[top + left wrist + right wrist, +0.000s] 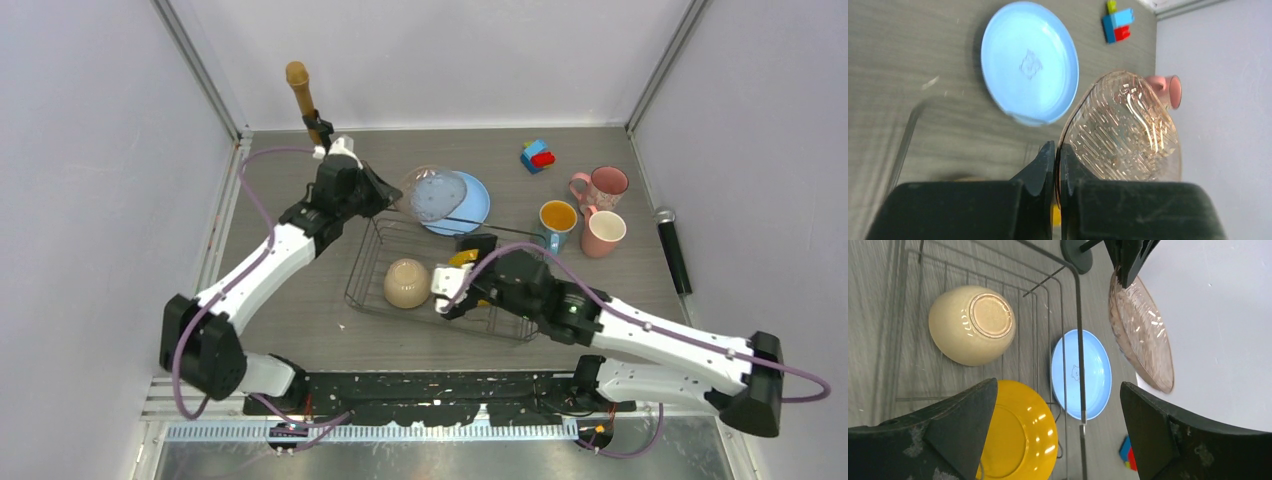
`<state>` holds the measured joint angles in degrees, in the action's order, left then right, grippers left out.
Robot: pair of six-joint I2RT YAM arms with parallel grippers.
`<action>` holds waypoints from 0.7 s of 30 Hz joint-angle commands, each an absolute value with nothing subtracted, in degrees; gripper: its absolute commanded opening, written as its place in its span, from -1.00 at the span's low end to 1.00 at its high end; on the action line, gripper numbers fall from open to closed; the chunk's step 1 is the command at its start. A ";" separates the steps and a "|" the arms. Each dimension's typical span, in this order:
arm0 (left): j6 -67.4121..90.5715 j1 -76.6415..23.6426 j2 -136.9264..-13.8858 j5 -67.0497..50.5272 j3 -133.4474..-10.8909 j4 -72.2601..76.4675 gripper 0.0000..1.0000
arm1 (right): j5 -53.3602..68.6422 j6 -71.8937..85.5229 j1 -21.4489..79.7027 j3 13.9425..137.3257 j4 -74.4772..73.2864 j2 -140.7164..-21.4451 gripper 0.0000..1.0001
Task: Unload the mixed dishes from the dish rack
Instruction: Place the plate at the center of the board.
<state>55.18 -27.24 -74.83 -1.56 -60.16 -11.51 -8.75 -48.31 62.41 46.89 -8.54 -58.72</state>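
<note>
The dish rack (pixel 375 290) holds an upside-down beige bowl (pixel 407 283) and an upright yellow plate (pixel 463 258). My left gripper (pixel 385 195) is shut on the rim of a clear patterned glass plate (pixel 1123 130) and holds it tilted above the light-blue plate (pixel 472 208), which lies on the table behind the rack. My right gripper (pixel 1058 385) stands wide open over the rack. The yellow plate (pixel 1013 440) is beside one of its fingers (pixel 965 425) and nothing is gripped. In the right wrist view the bowl (pixel 973 325) lies further along the rack floor.
A blue mug (pixel 557 222) and two pink mugs (pixel 600 187) (pixel 603 233) stand on the table right of the rack. A red-blue toy block (pixel 538 155) sits at the back. A brown microphone on a stand (pixel 300 85) is back left, and a black microphone (pixel 672 250) lies far right.
</note>
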 commanded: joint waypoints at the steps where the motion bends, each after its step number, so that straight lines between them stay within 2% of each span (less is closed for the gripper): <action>1: 46.22 -25.93 -83.25 -2.02 -71.53 -6.79 -1.00 | -11.81 -34.83 62.71 42.74 -3.26 -48.70 0.99; 6: 41.27 -25.71 -95.05 -1.42 -79.46 -4.83 -1.00 | -18.31 -25.95 62.76 41.40 -0.93 -41.31 0.99; 9: 39.04 -25.66 -102.07 -3.10 -84.47 -3.81 -1.00 | -23.33 -23.07 62.75 41.69 -1.26 -40.20 0.99; 15: 34.22 -25.66 -114.63 -4.30 -97.62 -11.36 -1.00 | -33.58 -13.83 62.69 43.45 -1.99 -41.00 0.99; 21: 32.34 -25.49 -119.57 -5.84 -101.75 -15.14 -1.00 | -34.14 -10.26 62.67 44.36 -3.16 -40.97 0.99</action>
<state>35.44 -25.80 -119.85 -3.81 -98.56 -12.84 -30.98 -15.09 62.52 41.80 -4.89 -41.69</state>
